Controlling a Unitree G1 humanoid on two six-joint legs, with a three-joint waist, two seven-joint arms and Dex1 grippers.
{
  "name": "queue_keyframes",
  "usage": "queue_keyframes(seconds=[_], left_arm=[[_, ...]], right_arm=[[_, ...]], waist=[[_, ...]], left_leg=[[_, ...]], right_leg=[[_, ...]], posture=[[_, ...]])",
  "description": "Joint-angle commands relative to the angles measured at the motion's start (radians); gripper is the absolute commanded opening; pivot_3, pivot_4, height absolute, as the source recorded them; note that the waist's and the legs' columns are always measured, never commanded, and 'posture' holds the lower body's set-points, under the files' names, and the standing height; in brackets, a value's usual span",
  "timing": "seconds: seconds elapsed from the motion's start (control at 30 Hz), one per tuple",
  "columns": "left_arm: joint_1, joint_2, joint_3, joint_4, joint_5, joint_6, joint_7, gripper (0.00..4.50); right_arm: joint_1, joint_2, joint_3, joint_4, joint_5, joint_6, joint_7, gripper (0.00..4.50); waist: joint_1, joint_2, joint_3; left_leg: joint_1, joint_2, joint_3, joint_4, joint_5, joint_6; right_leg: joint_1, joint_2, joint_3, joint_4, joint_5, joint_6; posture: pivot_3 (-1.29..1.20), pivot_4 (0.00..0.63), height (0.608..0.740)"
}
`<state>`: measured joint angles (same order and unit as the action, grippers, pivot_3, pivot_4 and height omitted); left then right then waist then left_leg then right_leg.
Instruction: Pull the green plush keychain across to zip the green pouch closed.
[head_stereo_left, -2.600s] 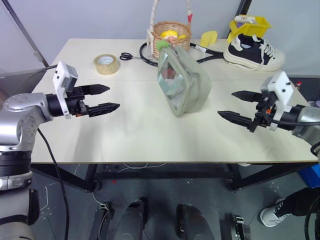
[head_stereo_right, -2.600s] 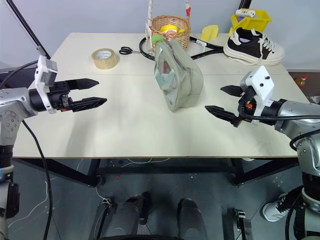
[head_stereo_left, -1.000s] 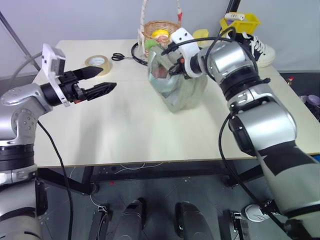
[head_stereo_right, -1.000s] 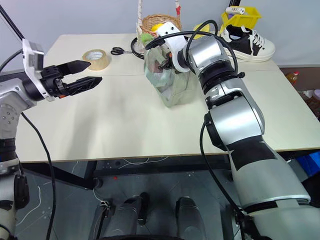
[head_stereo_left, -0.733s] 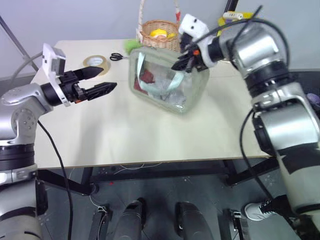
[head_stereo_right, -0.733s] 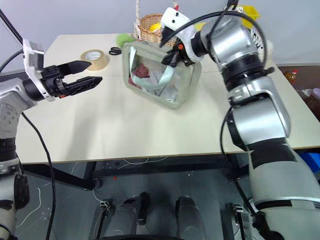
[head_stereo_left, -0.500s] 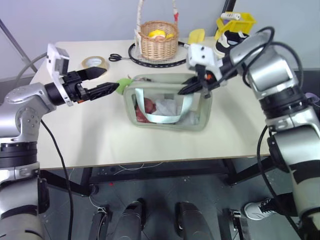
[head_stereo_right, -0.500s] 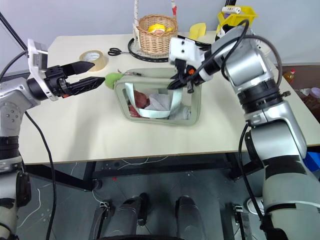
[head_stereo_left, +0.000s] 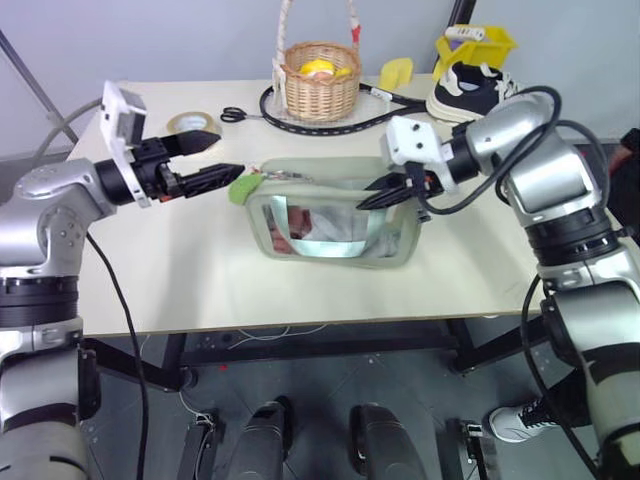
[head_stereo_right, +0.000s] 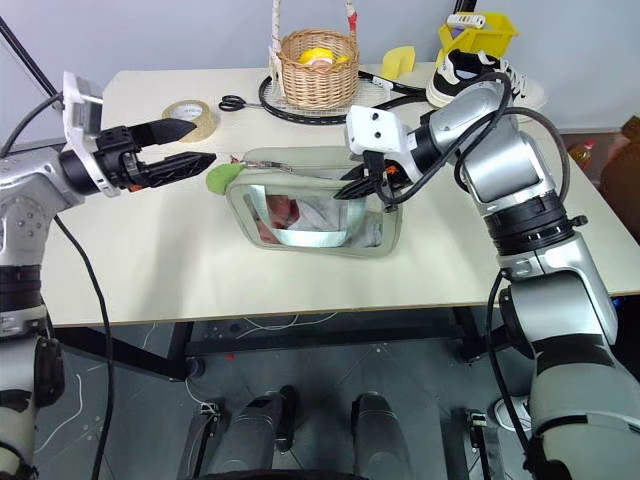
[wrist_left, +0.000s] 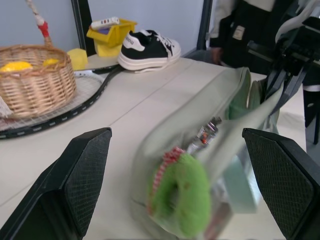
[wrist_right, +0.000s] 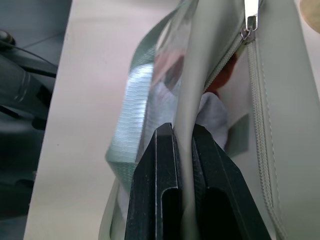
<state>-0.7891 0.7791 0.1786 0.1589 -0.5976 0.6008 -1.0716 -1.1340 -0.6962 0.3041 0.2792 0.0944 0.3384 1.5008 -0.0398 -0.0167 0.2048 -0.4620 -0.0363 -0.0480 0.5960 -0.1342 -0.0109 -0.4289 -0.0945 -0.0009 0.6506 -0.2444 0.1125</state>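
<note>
The green plush keychain (head_stereo_left: 243, 186), a small fuzzy lime-green ring, hung at the left end of the green pouch (head_stereo_left: 335, 215), which lay on its side near the middle of the table (head_stereo_left: 200, 270), its clear window facing the robot. In the right wrist view the zipper ran partly open, with red and white contents showing through the gap, so the zipping itself looked not yet started.

The right gripper (head_stereo_left: 385, 192) was clenched on the pouch's fabric edge at the right end, steadying it. The left gripper (head_stereo_left: 208, 162) was level with its fingers spread wide and empty, tips just beside the keychain but not around it; in the left wrist view the plush sat between and ahead of the two black fingers (wrist_left: 75, 185).

What seemed left: close on the plush, then draw it along the zipper toward the held end.

Behind the pouch stood a wicker basket (head_stereo_left: 317, 82), a roll of tape (head_stereo_left: 190, 124), scissors (head_stereo_left: 232, 115) and a sneaker (head_stereo_left: 470, 92).
</note>
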Motion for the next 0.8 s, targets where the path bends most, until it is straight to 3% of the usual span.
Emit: queue_keyframes(seconds=[0.03,0.33,0.43,0.63,0.8], left_arm=[[-0.015,0.013,0.016,-0.012,0.002,-0.013,-0.006,4.50],[-0.015,0.004,0.007,-0.015,0.004,-0.012,-0.007,4.50],[-0.013,-0.001,0.003,-0.020,0.001,-0.010,-0.009,4.50],[-0.023,-0.002,-0.002,-0.013,0.002,-0.008,-0.016,4.50],[-0.025,0.000,-0.002,-0.004,0.007,-0.011,-0.021,4.50]], right_arm=[[0.000,-0.022,-0.053,-0.018,0.040,-0.031,0.028,0.03],[0.017,-0.024,-0.043,0.032,0.009,-0.057,0.007,0.03],[0.011,-0.030,-0.037,0.055,-0.033,-0.043,-0.045,1.09],[0.037,-0.134,-0.135,-0.117,0.038,0.071,-0.036,4.18],[0.120,-0.229,-0.174,-0.232,0.060,0.108,-0.045,4.18]], waist=[[0.000,0.000,0.000],[0.000,0.000,0.000],[0.001,0.000,0.000],[0.008,0.000,0.000],[0.021,0.000,0.000]], left_leg=[[0.000,0.000,0.000,0.000,0.000,0.000],[0.000,0.000,0.000,0.000,0.000,0.000],[0.000,0.000,0.000,0.000,0.000,0.000],[0.000,0.000,0.000,0.000,0.000,0.000],[0.001,0.000,0.001,0.000,0.000,0.000]], right_leg=[[0.000,0.000,0.000,0.000,0.000,0.000],[0.000,0.000,0.000,0.000,0.000,0.000],[0.000,0.000,0.000,0.000,0.000,0.000],[0.000,-0.001,0.000,0.000,0.000,0.000],[0.001,-0.001,0.000,-0.001,0.000,0.000]], posture=[[0.00,0.150,0.724],[0.00,0.150,0.724],[0.00,0.150,0.724],[0.00,0.150,0.724],[0.00,0.150,0.724]])
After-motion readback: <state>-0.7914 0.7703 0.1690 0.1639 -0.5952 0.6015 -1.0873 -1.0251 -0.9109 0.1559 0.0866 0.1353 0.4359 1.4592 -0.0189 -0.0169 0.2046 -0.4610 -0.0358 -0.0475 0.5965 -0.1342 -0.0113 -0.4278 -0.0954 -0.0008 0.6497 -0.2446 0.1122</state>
